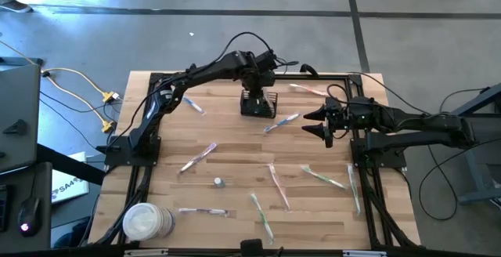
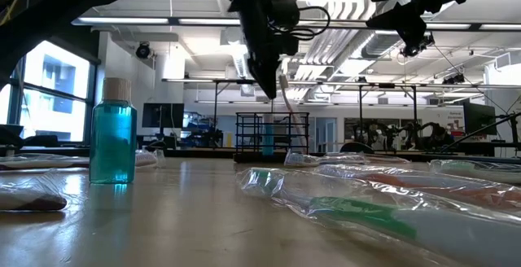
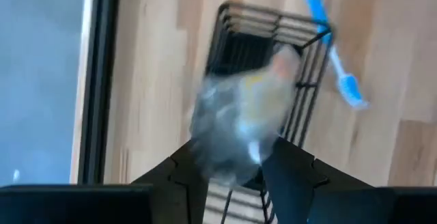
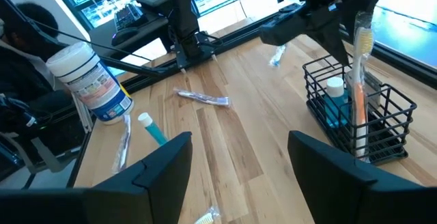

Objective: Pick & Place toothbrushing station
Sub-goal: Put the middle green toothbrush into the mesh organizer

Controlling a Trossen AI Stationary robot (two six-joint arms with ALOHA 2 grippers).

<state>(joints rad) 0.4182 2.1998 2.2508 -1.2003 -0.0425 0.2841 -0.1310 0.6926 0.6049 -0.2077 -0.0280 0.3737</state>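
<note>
From above, the left gripper (image 1: 257, 75) hung directly over the toothbrushing station (image 1: 259, 103), a black wire basket on the far half of the table (image 1: 235, 175). That position suited lowering a brush straight down into it. The left arm reached diagonally from its base across to the basket, wrist bent downward. The right gripper (image 1: 319, 124) waited just beside the basket on the right arm's side, with a loose brush between the two, its arm stretched level and its fingers spread around nothing.

At table height, the left gripper (image 2: 273, 63) pointed down with a wrapped toothbrush (image 2: 286, 88) beside its part-open fingers, leaning in the distant basket (image 2: 273, 137). A blue bottle (image 2: 112, 133) stood near the camera.

In the left wrist view, the wrapped toothbrush (image 3: 239, 118) sat blurred between the fingers, loose between them, with the basket (image 3: 273, 53) straight beyond it and a blue toothbrush (image 3: 334, 53) lying on the table near it.

In the right wrist view, the right fingers stood apart and empty. Ahead, the brush stood upright beside the opened left gripper (image 4: 341, 29), its lower end already inside the basket (image 4: 382, 125), which also held a small blue bottle (image 4: 334, 104). A white tub (image 4: 89, 80) stood well apart.
</note>
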